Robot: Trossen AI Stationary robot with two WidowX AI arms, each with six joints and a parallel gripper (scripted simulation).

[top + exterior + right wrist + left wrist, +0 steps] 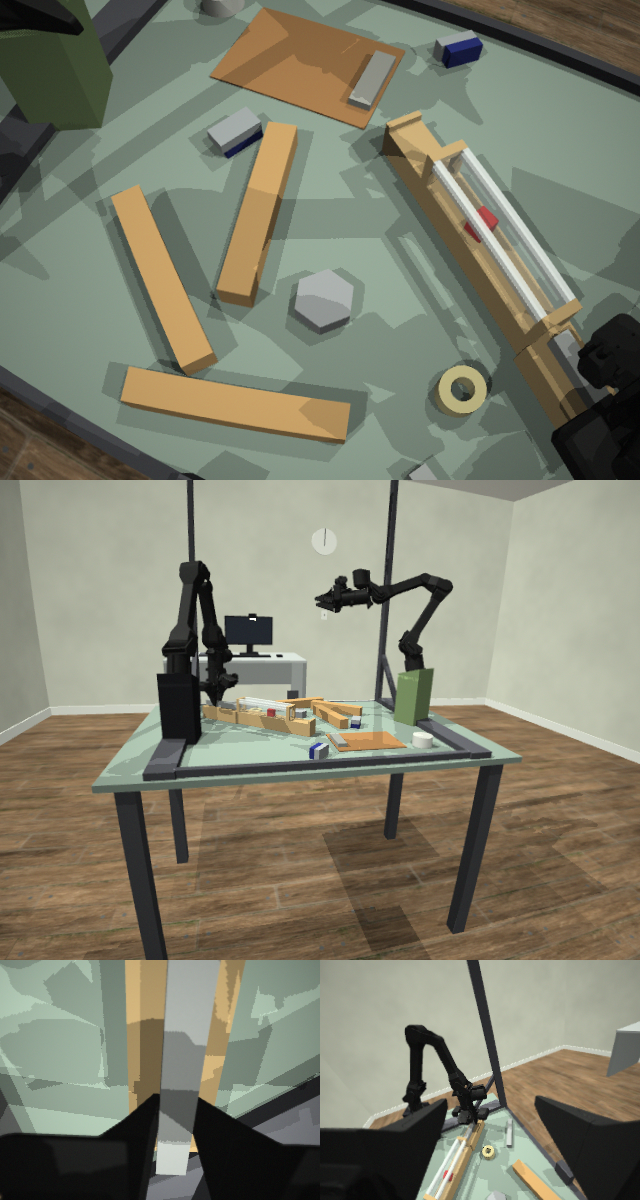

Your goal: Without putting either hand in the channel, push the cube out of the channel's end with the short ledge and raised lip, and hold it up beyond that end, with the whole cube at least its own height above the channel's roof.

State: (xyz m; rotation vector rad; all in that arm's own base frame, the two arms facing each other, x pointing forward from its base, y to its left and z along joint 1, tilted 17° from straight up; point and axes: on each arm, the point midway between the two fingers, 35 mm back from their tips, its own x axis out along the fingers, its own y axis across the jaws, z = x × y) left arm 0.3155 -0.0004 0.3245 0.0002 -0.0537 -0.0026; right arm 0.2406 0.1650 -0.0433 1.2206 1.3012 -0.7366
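The red cube [488,218] [271,712] [448,1175] sits inside the wooden channel [452,232] [258,724], under the clear roof between two white rails. The short ledge [413,136] with its raised lip [404,119] is at the upper left end in the top view. My right gripper [215,703] [174,1100] is shut on a long grey bar [187,1035] [571,356], over the opposite, longer ledge. The bar points along the channel, its front end close to the roof's end frame. My left gripper [317,601] is open and empty, high above the table.
An orange mat [289,77] bearing a grey block [373,80] lies beyond the short ledge. Blue-and-grey blocks [459,50] [235,131], a grey hexagon [324,297], a yellow ring [447,395] and three wooden beams [160,279] [258,206] [232,403] lie around the channel.
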